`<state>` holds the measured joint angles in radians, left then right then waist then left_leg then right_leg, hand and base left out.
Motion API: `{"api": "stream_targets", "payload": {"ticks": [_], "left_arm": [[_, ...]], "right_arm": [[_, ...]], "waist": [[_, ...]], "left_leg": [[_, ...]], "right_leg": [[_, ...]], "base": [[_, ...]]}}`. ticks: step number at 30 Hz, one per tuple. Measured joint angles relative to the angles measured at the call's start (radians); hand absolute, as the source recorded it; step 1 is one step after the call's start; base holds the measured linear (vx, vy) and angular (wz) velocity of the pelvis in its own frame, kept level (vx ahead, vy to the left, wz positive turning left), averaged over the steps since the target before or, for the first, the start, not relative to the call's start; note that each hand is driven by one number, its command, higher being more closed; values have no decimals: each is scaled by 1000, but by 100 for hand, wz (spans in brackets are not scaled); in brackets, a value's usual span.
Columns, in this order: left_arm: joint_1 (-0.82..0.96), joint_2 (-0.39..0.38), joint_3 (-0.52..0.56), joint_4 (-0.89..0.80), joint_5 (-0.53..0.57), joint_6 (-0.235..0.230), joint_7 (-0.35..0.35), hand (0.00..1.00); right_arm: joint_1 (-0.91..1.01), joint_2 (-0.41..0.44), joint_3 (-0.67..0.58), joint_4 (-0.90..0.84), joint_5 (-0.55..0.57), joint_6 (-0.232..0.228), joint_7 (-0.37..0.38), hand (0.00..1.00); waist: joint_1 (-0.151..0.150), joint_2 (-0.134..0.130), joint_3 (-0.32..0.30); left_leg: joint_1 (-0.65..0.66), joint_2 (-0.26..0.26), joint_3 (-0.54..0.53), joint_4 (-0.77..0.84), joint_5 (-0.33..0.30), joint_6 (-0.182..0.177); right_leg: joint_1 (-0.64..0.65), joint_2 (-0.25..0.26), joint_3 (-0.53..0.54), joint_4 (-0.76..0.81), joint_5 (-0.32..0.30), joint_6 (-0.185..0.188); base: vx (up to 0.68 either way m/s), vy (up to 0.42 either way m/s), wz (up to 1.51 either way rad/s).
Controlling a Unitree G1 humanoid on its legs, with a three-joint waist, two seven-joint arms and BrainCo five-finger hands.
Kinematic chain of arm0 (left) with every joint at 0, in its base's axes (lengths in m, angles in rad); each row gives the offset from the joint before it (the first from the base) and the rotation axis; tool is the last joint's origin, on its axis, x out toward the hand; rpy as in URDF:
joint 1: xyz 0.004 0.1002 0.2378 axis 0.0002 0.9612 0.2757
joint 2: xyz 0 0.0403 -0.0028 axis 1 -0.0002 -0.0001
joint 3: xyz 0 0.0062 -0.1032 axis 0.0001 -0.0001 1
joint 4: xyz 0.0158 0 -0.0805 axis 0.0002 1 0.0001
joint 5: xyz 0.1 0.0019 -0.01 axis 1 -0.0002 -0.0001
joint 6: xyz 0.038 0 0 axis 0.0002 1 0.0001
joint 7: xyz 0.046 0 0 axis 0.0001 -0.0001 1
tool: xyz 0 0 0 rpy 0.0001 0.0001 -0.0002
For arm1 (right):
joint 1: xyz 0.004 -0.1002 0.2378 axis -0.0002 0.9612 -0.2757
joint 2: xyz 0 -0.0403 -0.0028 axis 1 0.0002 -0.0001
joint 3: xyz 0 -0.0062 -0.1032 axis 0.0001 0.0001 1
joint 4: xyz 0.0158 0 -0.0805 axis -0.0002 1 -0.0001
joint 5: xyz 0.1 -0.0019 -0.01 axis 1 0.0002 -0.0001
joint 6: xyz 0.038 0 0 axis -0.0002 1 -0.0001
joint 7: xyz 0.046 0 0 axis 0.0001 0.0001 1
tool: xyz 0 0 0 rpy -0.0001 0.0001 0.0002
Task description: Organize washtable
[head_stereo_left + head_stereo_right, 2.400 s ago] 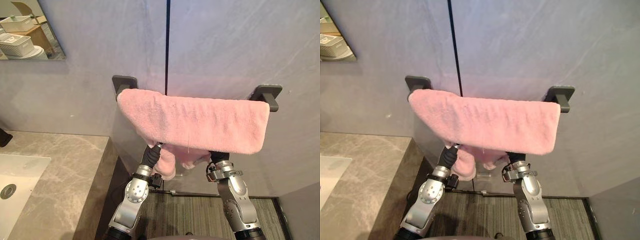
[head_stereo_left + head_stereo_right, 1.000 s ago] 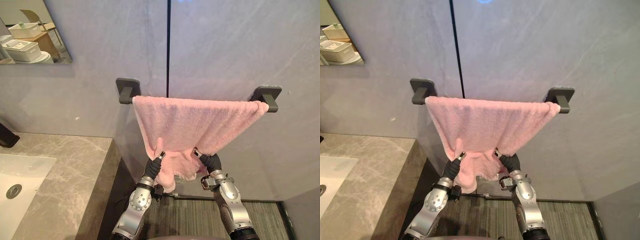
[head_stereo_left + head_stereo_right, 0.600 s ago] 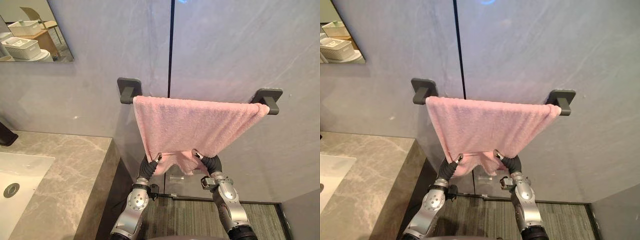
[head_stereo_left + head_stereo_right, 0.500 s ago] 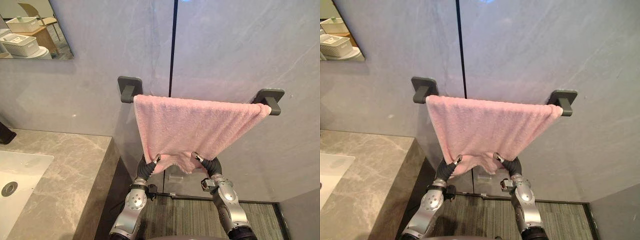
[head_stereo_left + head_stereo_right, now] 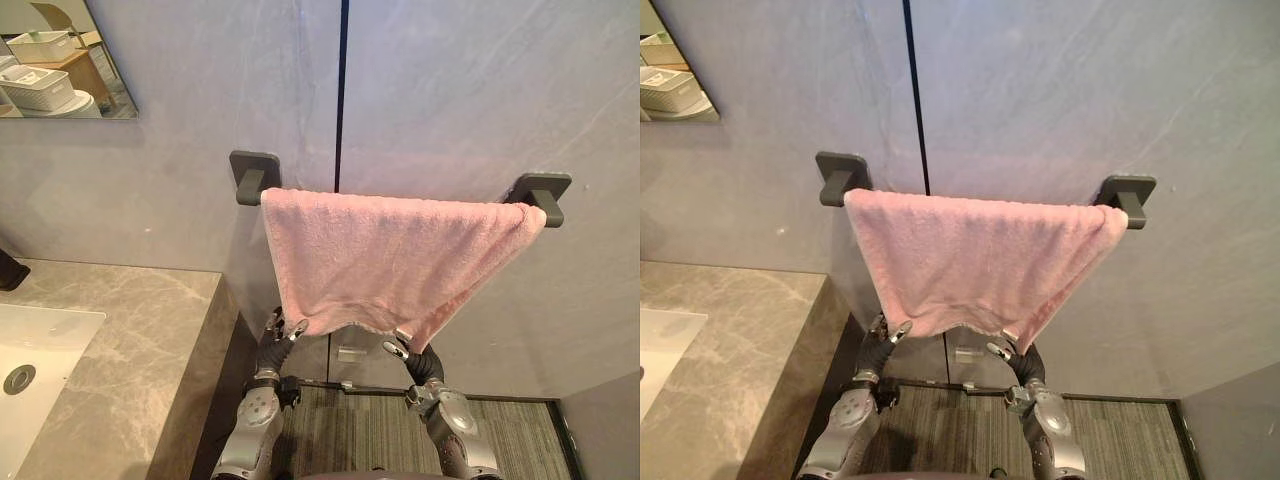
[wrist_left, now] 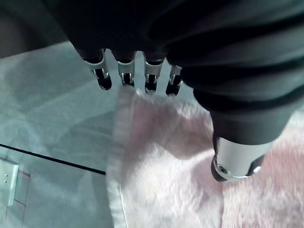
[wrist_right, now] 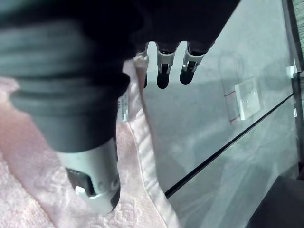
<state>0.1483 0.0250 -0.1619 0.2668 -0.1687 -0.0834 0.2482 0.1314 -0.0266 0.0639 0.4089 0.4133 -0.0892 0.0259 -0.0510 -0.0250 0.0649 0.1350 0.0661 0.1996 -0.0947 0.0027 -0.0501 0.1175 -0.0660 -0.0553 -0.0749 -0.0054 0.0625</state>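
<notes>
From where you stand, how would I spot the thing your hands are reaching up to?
Look at the grey wall right of the stone counter with the sink. Two dark brackets stick out of it, and the towel is draped between them. It is the only pink, fluffy thing, with the left hand and right hand at its lower edge.

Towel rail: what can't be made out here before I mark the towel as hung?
- Rail bar: eye views, covered by the pink towel; end brackets show.
- Towel's rear drape: eye views, behind its front layer.
- Sink: left eye view, cut off by the left edge.
- Left hand and right hand: wrist views, whether the straight fingers touch the towel's hem; too close to tell.
</notes>
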Motion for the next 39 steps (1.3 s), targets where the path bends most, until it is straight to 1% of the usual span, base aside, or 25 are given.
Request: {"api": "stream_targets", "payload": {"ticks": [1, 3, 7, 8, 11, 13, 14, 16, 17, 18, 20, 22, 24, 26, 27, 29, 30, 31, 33, 36, 37, 38, 39], "left_arm": [[3, 0, 25, 0, -22, -1, 16, 0], [10, 1, 61, 0, -38, -2, 26, 0], [46, 8, 157, -23, -111, -14, 72, 0], [66, 7, 184, -64, -130, -15, 85, 0], [109, -10, 191, -158, -163, -24, 83, 0], [110, -19, 197, -226, -194, -35, 84, 0], [110, -20, 199, -249, -195, -36, 84, 0], [109, -22, 218, -352, -195, -50, 80, 0], [108, -24, 225, -376, -195, -57, 82, 0], [104, -24, 257, -435, -193, -67, 84, 0], [102, -24, 300, -510, -190, -89, 93, 0], [102, -24, 333, -623, -159, -108, 107, 0], [102, -24, 328, -697, -129, -122, 106, 0], [99, -24, 308, -805, -77, -139, 100, 0], [99, -23, 298, -829, -63, -146, 99, 0], [94, -21, 248, -909, -14, -169, 80, 0], [92, -20, 232, -926, -4, -173, 79, 0], [84, -18, 192, -948, 22, -188, 74, 0], [69, -9, 149, -967, 25, -199, 56, 0], [47, 23, 76, -993, 17, -210, 9, 0], [41, 41, 28, -996, -18, -210, -17, 0], [40, 44, 16, -996, -29, -209, -26, 0], [27, 60, -36, -995, -76, -208, -54, 0]], "right_arm": [[12, 1, -19, -4, 14, -2, -1, 0], [21, 0, -38, -7, 25, -3, -3, 0], [83, 2, -99, -110, 69, -21, -33, 0], [99, 1, -122, -152, 69, -22, -48, 0], [123, 2, -188, -243, 68, -26, -82, 0], [141, 2, -256, -320, 55, -40, -121, 0], [143, 2, -272, -338, 52, -42, -130, 0], [142, 2, -330, -433, 21, -45, -162, 0], [142, 2, -342, -457, 14, -48, -165, 0], [142, 3, -365, -516, -3, -57, -179, 0], [142, 3, -396, -594, -35, -64, -183, 0], [138, 4, -415, -699, -88, -86, -190, 0], [136, 7, -410, -765, -113, -100, -187, 0], [123, 18, -395, -875, -144, -115, -147, 0], [121, 19, -385, -900, -151, -125, -133, 0], [116, 17, -335, -993, -174, -155, -87, 0], [110, 16, -320, -1007, -183, -164, -75, 0], [92, 13, -288, -1022, -196, -180, -53, 0], [71, -5, -248, -1025, -206, -192, -35, 0], [36, -54, -173, -1043, -202, -195, 5, 0], [11, -86, -125, -1056, -184, -195, 29, 0], [5, -93, -117, -1058, -175, -195, 37, 0], [-20, -127, -57, -1062, -144, -195, 66, 0]], "waist": [[0, 0, 6], [-1, -1, 12], [-3, 4, 17], [-1, 4, 17], [1, 5, 18], [0, 5, 18], [-3, 5, 18], [-15, 6, 18], [-17, 7, 18], [-18, 9, 19], [-18, 15, 20], [-17, 24, 24], [-15, 27, 23], [-14, 31, 20], [-15, 32, 19], [-15, 37, 16], [-15, 37, 16], [-17, 38, 14], [-17, 41, 6], [-15, 46, 4], [-15, 51, -1], [-15, 52, -3], [-15, 54, -13]], "left_leg": [[1, 0, 1, 0, 0, 0], [0, 0, 2, 0, 0, 0], [0, 1, 8, 0, -4, -4], [1, 2, 16, 0, -9, -5], [0, 3, 29, 0, -13, -5], [2, 3, 37, 0, -16, -5], [2, 4, 38, 0, -16, -5], [8, 4, 39, 1, -19, -6], [11, 4, 40, 1, -20, -6], [19, 5, 43, 1, -22, -6], [29, 3, 43, 1, -26, -5], [43, 1, 43, 1, -29, -3], [43, 0, 43, 13, -37, -2], [38, -2, 43, 27, -43, 0], [39, -2, 43, 28, -44, 0], [42, -2, 43, 30, -44, 0], [44, -2, 42, 31, -44, 0], [53, -2, 42, 31, -44, 0], [54, -2, 42, 34, -44, 0], [54, -1, 40, 42, -44, 1], [55, -1, 39, 43, -44, 1], [55, -2, 39, 43, -44, 1], [55, -2, 39, 43, -44, 1]], "right_leg": [[0, 0, 1, 0, 0, 0], [0, 0, 2, 0, 0, 0], [-3, 0, 7, 0, 0, 0], [-6, 1, 14, 0, 0, 1], [-15, 2, 30, 4, -1, 2], [-14, 2, 35, 9, -3, 4], [-15, 2, 36, 10, -3, 4], [-14, 3, 36, 20, -10, 6], [-12, 3, 36, 22, -11, 7], [-6, 3, 39, 22, -12, 7], [2, 2, 40, 27, -19, 9], [-1, -1, 41, 52, -33, 10], [0, -4, 42, 53, -35, 12], [2, -7, 42, 54, -36, 12], [3, -7, 42, 55, -36, 12], [7, -7, 42, 55, -35, 12], [11, -7, 42, 55, -35, 12], [20, -6, 41, 55, -35, 12], [21, -6, 42, 58, -35, 12], [20, -7, 43, 69, -36, 12], [18, -7, 44, 73, -35, 12], [18, -7, 44, 74, -35, 12], [18, -7, 45, 75, -35, 12]], "base": [[0, 0, 0], [0, 0, 0], [-10, -29, -6], [-3, -28, -17], [6, -15, -17], [28, -30, -8], [14, -30, -5], [-3, -31, -2], [-16, -36, -3], [-19, -30, -3], [0, 0, 0], [-41, -18, 0], [-40, -12, -1], [0, 0, 0], [0, 0, 0], [-37, -37, 0], [-41, -34, 1], [-56, -34, 1], [-66, -31, 0], [-77, -25, 0], [-76, -25, 0], [-80, -27, -1], [-45, -18, -1]]}}
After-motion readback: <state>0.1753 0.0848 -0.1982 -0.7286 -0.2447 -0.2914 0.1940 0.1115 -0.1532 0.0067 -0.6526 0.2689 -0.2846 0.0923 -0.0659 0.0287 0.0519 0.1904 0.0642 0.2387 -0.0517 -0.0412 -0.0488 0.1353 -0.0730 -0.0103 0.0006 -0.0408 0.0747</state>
